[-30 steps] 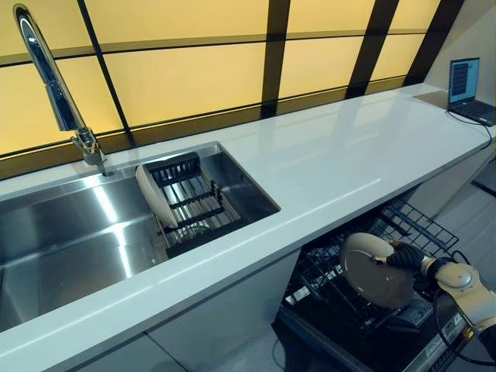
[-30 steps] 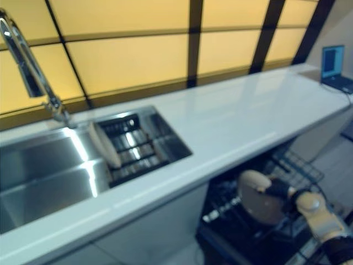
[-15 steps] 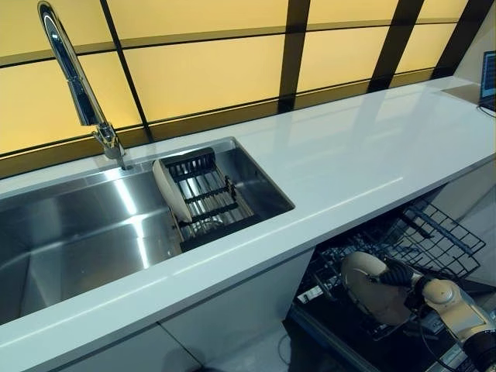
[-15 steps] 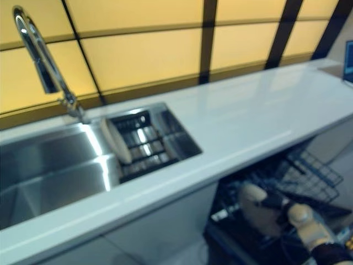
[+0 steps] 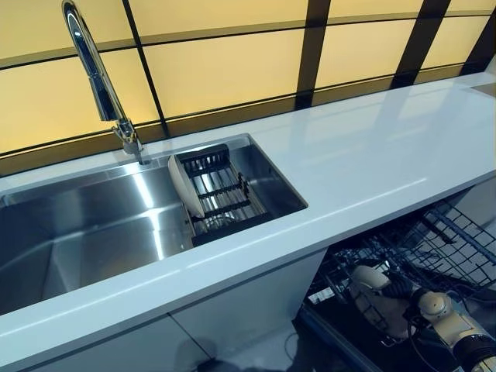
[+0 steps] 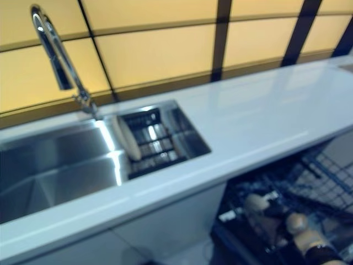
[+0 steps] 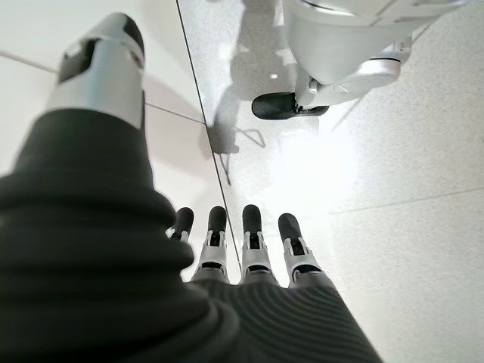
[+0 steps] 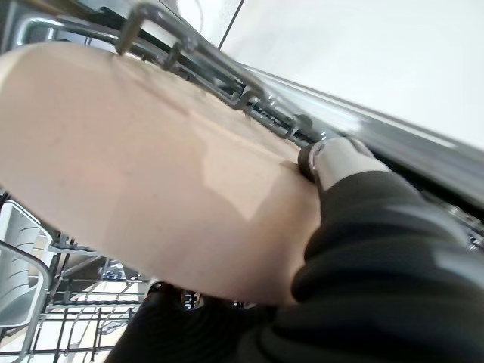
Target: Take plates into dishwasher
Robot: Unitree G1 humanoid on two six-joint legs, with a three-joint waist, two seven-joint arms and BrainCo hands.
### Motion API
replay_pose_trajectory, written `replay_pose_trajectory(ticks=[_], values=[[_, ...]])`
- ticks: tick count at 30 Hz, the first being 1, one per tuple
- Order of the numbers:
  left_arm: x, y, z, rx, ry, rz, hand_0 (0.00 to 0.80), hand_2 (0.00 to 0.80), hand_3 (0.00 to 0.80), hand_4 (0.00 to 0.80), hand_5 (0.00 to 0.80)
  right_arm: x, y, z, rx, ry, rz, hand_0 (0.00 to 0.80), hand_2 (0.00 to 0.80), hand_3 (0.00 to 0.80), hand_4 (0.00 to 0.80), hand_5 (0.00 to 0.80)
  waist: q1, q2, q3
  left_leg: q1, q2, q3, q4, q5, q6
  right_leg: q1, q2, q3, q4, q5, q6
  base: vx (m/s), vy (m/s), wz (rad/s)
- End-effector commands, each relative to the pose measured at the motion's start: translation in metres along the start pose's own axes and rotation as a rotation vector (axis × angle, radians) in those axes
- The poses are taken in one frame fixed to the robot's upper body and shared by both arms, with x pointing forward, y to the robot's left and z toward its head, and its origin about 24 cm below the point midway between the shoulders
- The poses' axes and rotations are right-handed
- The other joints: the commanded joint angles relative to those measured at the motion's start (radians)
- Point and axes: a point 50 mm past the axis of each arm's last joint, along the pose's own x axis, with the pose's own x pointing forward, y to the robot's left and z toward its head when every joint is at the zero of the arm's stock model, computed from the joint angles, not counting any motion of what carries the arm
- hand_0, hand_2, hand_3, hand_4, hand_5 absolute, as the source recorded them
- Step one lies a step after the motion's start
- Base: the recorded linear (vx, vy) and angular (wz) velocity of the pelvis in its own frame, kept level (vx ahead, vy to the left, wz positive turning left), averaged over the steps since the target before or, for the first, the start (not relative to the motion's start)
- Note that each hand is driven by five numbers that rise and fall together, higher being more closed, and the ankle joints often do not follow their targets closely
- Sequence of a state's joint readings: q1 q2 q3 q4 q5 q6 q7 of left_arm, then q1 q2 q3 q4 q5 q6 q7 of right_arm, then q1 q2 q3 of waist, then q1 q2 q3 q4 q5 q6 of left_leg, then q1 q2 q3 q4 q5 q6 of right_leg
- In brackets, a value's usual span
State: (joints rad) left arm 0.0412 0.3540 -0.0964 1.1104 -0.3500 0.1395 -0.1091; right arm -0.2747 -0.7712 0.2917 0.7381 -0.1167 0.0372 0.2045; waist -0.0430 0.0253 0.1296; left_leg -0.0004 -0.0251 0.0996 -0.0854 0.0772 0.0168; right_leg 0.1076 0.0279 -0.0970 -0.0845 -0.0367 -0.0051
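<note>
A long white counter (image 5: 364, 155) with a glossy, flat top runs in front of a wall of amber panels (image 5: 232, 70) split by dark bars; set into the counter is a stainless steel sink (image 5: 85, 232), and behind the sink rises a tall curved chrome faucet (image 5: 97, 74); at the sink's end nearest the dishwasher sits a dark slatted drying rack (image 5: 225, 198), and one beige plate (image 5: 186, 186) stands on edge in it, leaning against the rack's side; below the counter's front edge the dishwasher (image 5: 341, 341) is open, its black wire rack (image 5: 434, 248) pulled out, the wires forming a square grid with upright tines; a second round beige plate (image 5: 372, 298), smooth and matte, stands nearly upright among those tines, low in the wire rack and under the counter's overhang; the right hand (image 5: 407, 291) grips this plate at its rim, the thumb (image 8: 333, 155) pressed on the face seen in the right wrist view and the fingers curled behind it; the rack's metal bars lie close against the plate's upper edge; the left hand (image 7: 242, 249) hangs over the pale speckled floor (image 7: 408, 189), away from the counter, its fingers straight and released, holding nothing
</note>
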Motion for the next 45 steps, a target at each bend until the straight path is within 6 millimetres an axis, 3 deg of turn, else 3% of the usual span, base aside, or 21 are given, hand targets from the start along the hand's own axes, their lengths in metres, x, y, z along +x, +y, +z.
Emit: replay_pose_trajectory(ticks=[1,9,12,13,14,27,35,45], values=[[0.001,0.004,0.014,-0.004,-0.038,0.009,0.0,0.0,0.0,0.0,0.0,0.008,0.009,0.016,0.001,-0.055,0.025,0.8,0.8,0.8,0.8,0.8,0.027,-0.021,-0.018,0.055,0.012,0.0,-0.002,-0.074,-0.051,-0.089,-0.095,-0.007,0.002,0.119,0.142,-0.011,0.002,0.03],[0.001,0.006,0.014,-0.001,-0.024,0.022,0.0,0.0,0.0,0.0,0.0,0.01,0.009,0.016,0.023,-0.046,0.019,0.8,0.8,0.8,0.8,0.8,0.029,-0.018,-0.014,0.055,0.009,-0.002,-0.002,-0.074,-0.051,-0.09,-0.096,-0.007,0.001,0.121,0.142,-0.007,0.007,0.04],[0.001,0.005,0.012,0.003,-0.021,0.018,0.0,0.0,0.0,0.0,0.0,0.01,0.008,0.015,0.025,-0.047,0.011,0.574,0.574,0.574,0.574,0.574,0.027,-0.019,-0.014,0.057,0.009,0.0,-0.002,-0.074,-0.05,-0.09,-0.095,-0.006,0.002,0.121,0.142,0.001,0.003,0.01],[0.001,0.005,0.012,0.003,-0.021,0.018,0.0,0.0,0.0,0.0,0.0,0.01,0.008,0.015,0.022,-0.048,0.005,0.402,0.402,0.402,0.402,0.402,0.026,-0.019,-0.014,0.058,0.009,0.001,-0.002,-0.075,-0.05,-0.09,-0.095,-0.005,0.002,0.121,0.143,0.0,0.0,0.0],[0.001,0.005,0.011,0.003,-0.02,0.018,0.0,0.0,0.0,0.0,0.0,0.009,0.007,0.016,0.021,-0.051,0.001,0.0,0.0,0.0,0.0,0.0,0.026,-0.02,-0.015,0.059,0.009,0.002,-0.002,-0.075,-0.05,-0.089,-0.095,-0.005,0.002,0.121,0.143,0.0,0.0,0.0],[0.0,0.008,0.006,-0.024,-0.004,0.032,0.0,0.0,0.0,0.0,0.0,-0.004,-0.015,0.016,0.07,-0.087,-0.094,0.0,0.0,0.0,0.0,0.0,0.002,-0.046,-0.02,0.077,0.015,0.02,-0.002,-0.083,-0.049,-0.076,-0.081,0.01,0.001,0.119,0.142,0.016,0.008,0.0],[-0.002,0.016,0.0,-0.064,0.005,0.054,0.0,0.0,0.0,0.0,0.0,-0.033,-0.061,-0.002,0.072,-0.052,-0.244,0.0,0.0,0.0,0.0,0.0,-0.027,-0.077,-0.016,0.087,0.022,0.036,-0.002,-0.089,-0.047,-0.071,-0.069,0.032,0.002,0.123,0.143,0.031,0.024,-0.04],[-0.003,0.021,-0.008,-0.09,0.022,0.087,0.0,0.0,0.0,0.0,0.0,-0.088,-0.147,-0.017,0.033,0.006,-0.459,0.0,0.0,0.0,0.0,0.0,-0.058,-0.128,-0.033,0.099,0.027,0.061,-0.002,-0.098,-0.042,-0.067,-0.048,0.066,0.001,0.129,0.143,0.03,0.033,-0.09]])
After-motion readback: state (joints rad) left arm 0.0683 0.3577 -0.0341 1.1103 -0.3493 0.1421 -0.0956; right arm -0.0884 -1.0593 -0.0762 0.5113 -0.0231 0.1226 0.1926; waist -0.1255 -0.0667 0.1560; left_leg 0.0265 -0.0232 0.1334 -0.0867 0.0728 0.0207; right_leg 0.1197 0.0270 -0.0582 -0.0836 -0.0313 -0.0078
